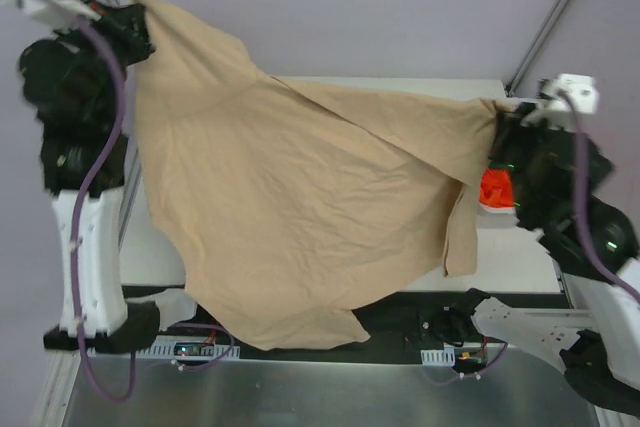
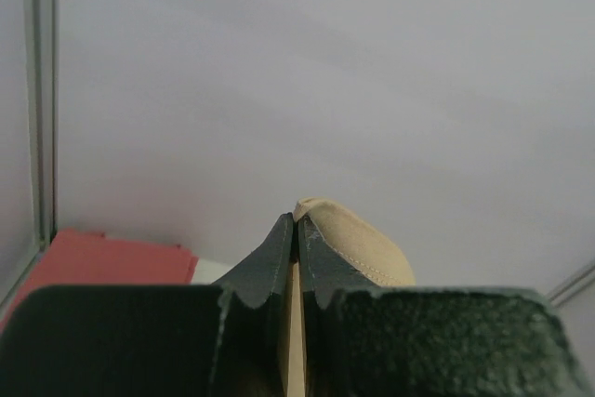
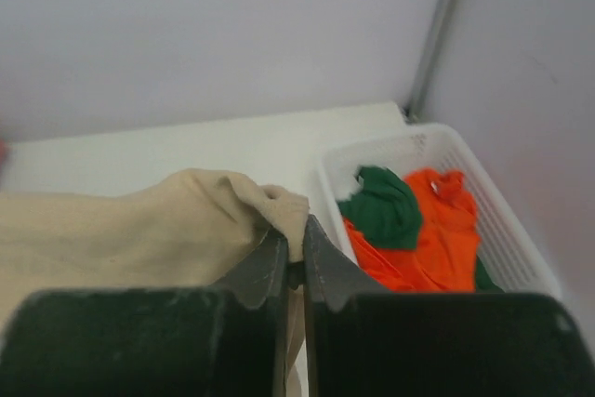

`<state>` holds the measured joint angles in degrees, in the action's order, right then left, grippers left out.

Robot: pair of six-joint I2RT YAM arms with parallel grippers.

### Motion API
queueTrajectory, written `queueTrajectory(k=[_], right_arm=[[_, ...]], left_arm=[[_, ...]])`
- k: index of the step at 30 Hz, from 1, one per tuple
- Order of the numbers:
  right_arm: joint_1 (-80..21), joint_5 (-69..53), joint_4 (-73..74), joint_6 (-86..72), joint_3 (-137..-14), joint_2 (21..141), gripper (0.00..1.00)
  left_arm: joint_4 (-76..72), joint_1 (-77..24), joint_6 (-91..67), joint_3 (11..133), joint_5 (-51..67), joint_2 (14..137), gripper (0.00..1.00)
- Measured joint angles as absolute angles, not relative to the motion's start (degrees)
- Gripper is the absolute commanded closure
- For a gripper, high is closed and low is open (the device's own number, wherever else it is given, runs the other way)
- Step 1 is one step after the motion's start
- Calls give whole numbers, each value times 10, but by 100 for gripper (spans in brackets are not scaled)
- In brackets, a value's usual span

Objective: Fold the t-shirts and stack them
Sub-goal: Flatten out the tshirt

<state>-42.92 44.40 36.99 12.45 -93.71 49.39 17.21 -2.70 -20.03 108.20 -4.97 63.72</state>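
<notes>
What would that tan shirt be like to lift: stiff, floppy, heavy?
Probably very floppy: the tan shirt sags and drapes between the left gripper and right gripper. Likely light, since pinches at two edges hold it up. Creases suggest it folds easily.

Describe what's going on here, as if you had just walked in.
The left end effector and the right end effector are each shut on an edge of a tan t-shirt, holding it spread in the air between them. An orange t-shirt and a green t-shirt lie crumpled in the white basket.
</notes>
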Motion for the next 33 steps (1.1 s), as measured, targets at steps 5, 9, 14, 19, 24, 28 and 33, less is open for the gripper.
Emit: queueTrajectory(k=[5, 9, 14, 19, 24, 28, 33], right_arm=[[-298, 430, 331, 72, -780, 599, 73], [-221, 359, 299, 10, -663, 731, 29], [-178, 301, 309, -22, -659, 864, 6], [-167, 274, 320, -11, -702, 887, 0], [-178, 164, 311, 78, -671, 831, 4], [-232, 124, 324, 200, -637, 814, 1], [-272, 113, 351, 311, -639, 868, 13]], left_arm=[[150, -27, -175, 1077, -43, 846, 79], [148, -30, -147, 1050, -39, 1009, 1], [179, -31, -141, 988, -39, 1104, 1], [181, -47, -150, 892, -39, 1036, 1], [169, -90, -189, 736, -26, 850, 1], [151, -115, -228, 619, -4, 740, 1], [148, -116, -275, 491, -1, 724, 1]])
